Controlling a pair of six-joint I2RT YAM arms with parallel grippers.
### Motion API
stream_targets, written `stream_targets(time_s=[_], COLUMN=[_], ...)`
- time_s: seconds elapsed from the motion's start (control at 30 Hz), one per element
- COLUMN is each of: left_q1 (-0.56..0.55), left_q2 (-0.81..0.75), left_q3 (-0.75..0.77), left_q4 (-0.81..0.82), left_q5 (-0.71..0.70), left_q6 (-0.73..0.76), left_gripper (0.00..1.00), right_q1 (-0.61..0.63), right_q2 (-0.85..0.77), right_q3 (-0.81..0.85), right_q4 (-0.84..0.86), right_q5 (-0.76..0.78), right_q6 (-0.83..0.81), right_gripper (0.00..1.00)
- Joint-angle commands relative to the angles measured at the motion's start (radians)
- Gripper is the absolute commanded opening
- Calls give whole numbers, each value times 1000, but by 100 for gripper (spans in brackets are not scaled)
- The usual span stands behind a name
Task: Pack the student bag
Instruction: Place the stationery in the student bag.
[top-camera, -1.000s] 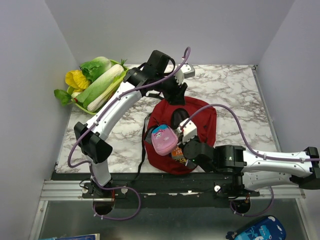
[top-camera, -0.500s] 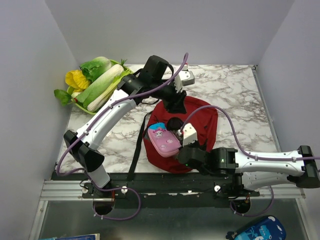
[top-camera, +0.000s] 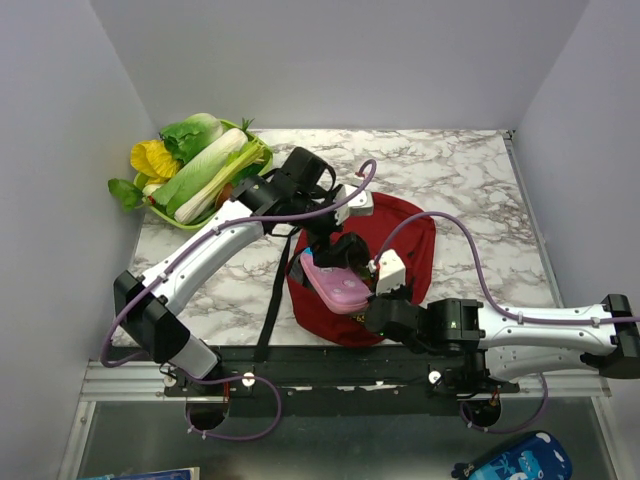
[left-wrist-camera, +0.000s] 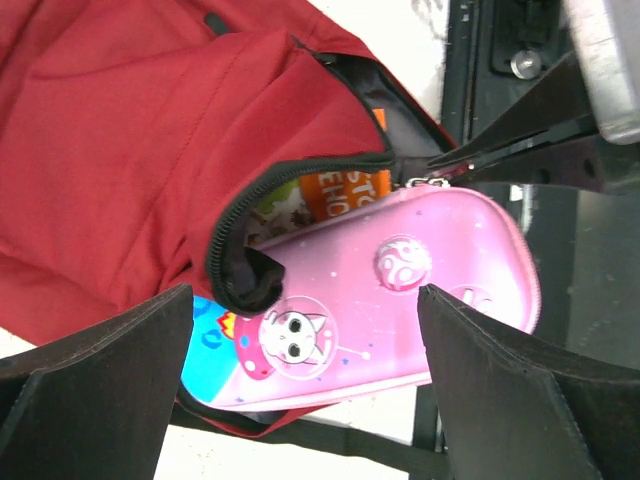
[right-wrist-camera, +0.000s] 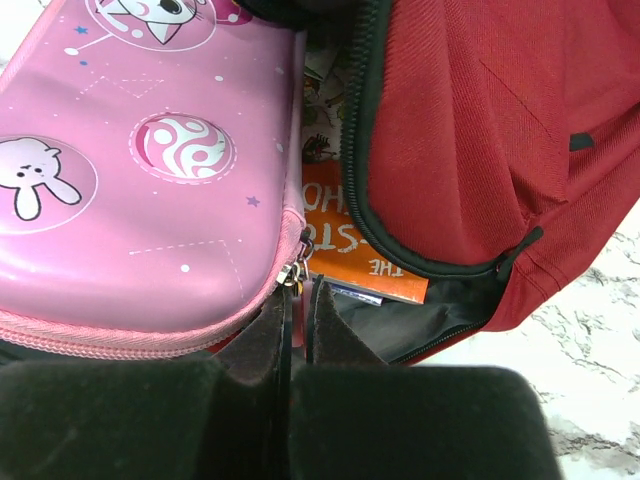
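the bag (top-camera: 405, 225) lies on the tabletop (top-camera: 470, 170) near the arms, mouth open. the case (top-camera: 335, 285) sits half in. your left claw (left-wrist-camera: 305, 300) hangs wide open over it, holding nothing. your right claw (right-wrist-camera: 297, 300) is shut on the zip pull at the end of the case.

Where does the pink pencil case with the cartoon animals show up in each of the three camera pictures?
Top external: the pink pencil case lies near the middle, at the mouth of the student bag.
Left wrist: lower centre to right, partly tucked under the bag's open edge.
Right wrist: it fills the upper left.
Shared landmark: the dark-red student bag right beside it in every view.
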Motion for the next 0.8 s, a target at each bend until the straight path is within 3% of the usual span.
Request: stream_targets(time_s=[0.0, 0.2, 0.37, 0.47, 0.5, 0.57, 0.6, 0.7, 0.77], left_q1=[0, 0, -12, -12, -12, -14, -14, -14, -14], left_q2=[10, 47, 71, 117, 131, 165, 173, 188, 190], left_q3=[-54, -95, -42, -3, 29, 63, 99, 188, 236], left_q4=[89, 285, 281, 215, 196, 141, 126, 55, 14], left_q5=[-101, -194, -190, -130, -116, -84, -84, -99, -131], left_q6=[55, -41, -58, -35, -35, -31, -27, -11, -6], left_gripper=[99, 99, 99, 83, 68, 51, 30, 0, 0], right_q1=[-1, -1, 0, 2, 2, 2, 2, 2, 2], right_q2=[7, -13, -17, -19, -20, -26, -29, -48, -57], right_q3=[-20, -23, -26, -26, -25, -22, -20, -5, 15], right_q4=[-62, -82, -80, -85, -88, -114, -125, -178, -214], right_q5=[63, 57, 54, 60, 65, 74, 85, 114, 137], right_q6=[30, 44, 48, 50, 54, 67, 80, 103, 105], right_gripper=[1, 1, 1, 1, 1, 1, 1, 1, 1])
